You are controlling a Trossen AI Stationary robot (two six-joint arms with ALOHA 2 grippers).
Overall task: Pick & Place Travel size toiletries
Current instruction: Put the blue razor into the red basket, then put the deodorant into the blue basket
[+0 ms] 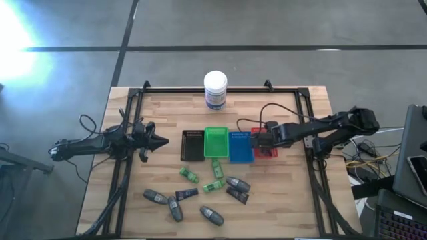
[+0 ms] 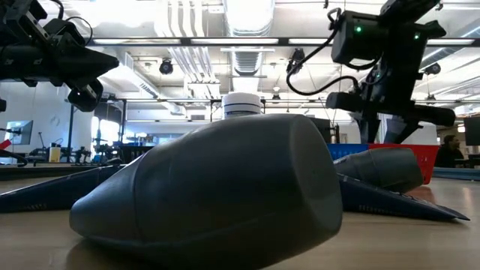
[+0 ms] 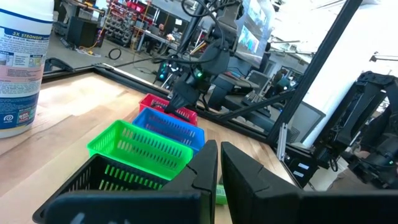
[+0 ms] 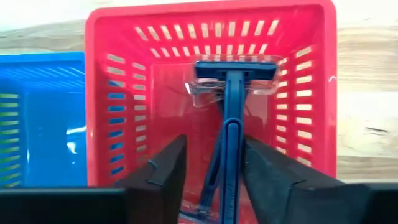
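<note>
left arm: the left gripper [image 1: 160, 141] hung over the bare wood on the left of the slatted wooden table [image 1: 300, 200], fingers drawn narrow with only a slit between them, holding nothing.
trays: a row sat mid-table, small black mesh tray [image 1: 193, 145], then small green mesh tray [image 1: 215, 142], small blue mesh tray [image 1: 240, 147] and small red mesh tray [image 1: 256, 133], side by side and touching.
jar: the large white jar with a blue label [image 1: 215, 90] stood upright by the far edge, behind the green tray.
toiletries: and there was the loose pile in front of the trays, bright green packets [image 1: 189, 175], grey oval mini bottles [image 1: 155, 197] and dark navy tubes [image 1: 186, 194], scattered near one another on the wood.
right arm: the right gripper [image 4: 212, 163] was poised right over the red tray, fingers parted moderately.
razor: a blue-handled disposable razor with a clear cap [image 4: 231, 93] lay inside the red tray, its handle running between the two fingers; whether they touched it i could not tell.
</note>
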